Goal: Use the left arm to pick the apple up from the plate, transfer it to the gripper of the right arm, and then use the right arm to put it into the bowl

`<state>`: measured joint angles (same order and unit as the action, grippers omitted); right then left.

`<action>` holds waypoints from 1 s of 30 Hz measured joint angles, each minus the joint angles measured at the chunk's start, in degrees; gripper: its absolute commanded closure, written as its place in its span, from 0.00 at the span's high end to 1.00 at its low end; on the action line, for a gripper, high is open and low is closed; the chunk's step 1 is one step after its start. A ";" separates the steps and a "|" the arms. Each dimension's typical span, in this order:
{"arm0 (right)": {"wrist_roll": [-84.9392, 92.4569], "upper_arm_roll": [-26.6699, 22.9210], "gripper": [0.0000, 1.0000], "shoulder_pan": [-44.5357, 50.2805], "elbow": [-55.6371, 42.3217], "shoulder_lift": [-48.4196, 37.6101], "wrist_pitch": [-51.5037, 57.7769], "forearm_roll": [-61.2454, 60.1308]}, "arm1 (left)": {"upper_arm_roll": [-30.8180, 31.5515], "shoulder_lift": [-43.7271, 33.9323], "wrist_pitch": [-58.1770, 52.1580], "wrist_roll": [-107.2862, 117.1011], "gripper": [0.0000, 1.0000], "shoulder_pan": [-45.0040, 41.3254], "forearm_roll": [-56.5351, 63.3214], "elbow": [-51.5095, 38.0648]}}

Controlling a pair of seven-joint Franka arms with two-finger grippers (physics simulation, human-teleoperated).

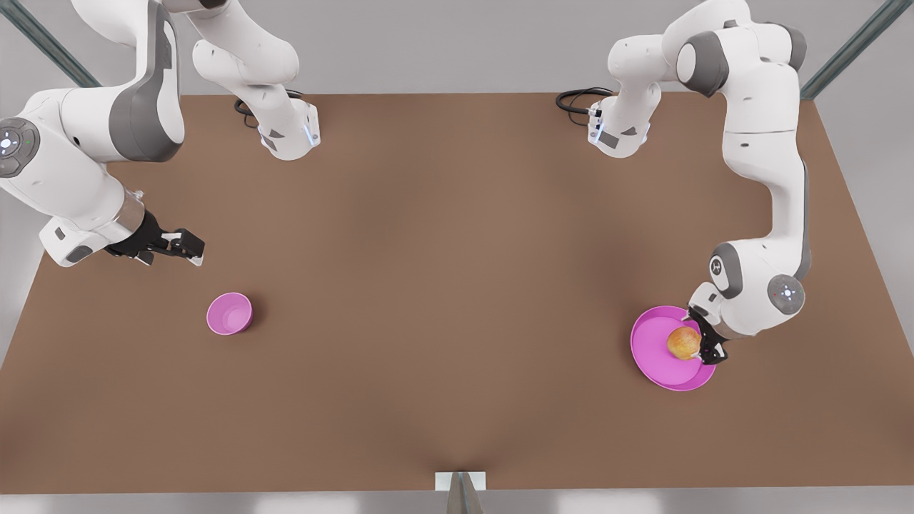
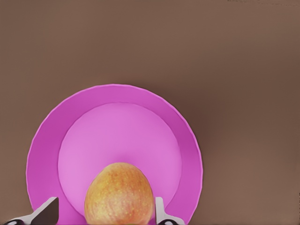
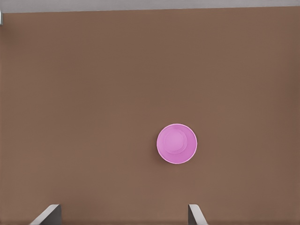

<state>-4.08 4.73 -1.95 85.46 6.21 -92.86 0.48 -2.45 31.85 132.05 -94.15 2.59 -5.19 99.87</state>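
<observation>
Apple (image 1: 683,343) sits on the plate (image 1: 653,357) between the left pincer's (image 1: 707,346) spread fingers; right pincer (image 1: 187,246) hangs open above the bench (image 1: 443,285), near the bowl (image 1: 229,313).

Smooth matt plate (image 2: 47,140), speckled apple (image 2: 119,192), matt brown table (image 1: 443,285).

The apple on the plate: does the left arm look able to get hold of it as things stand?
Probably yes. The left hand is already down at the apple on the plate, with a finger on either side of it in the left wrist view. Nothing else is in the way. The right hand waits above the table near the bowl.
</observation>
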 measured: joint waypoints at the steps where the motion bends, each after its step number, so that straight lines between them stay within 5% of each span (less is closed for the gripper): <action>1: 0.00 0.00 1.00 0.02 0.00 0.00 -0.01 0.00 | 0.00 0.11 -0.06 0.69 1.00 0.10 0.00 0.00; 30: -0.02 0.00 1.00 -0.08 0.08 0.00 0.02 0.00 | -0.02 4.20 1.29 14.57 1.00 0.84 0.17 -1.11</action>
<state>-4.11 4.73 -2.03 85.54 6.21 -92.84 0.48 -2.47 36.05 133.34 -79.58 3.43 -5.02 98.75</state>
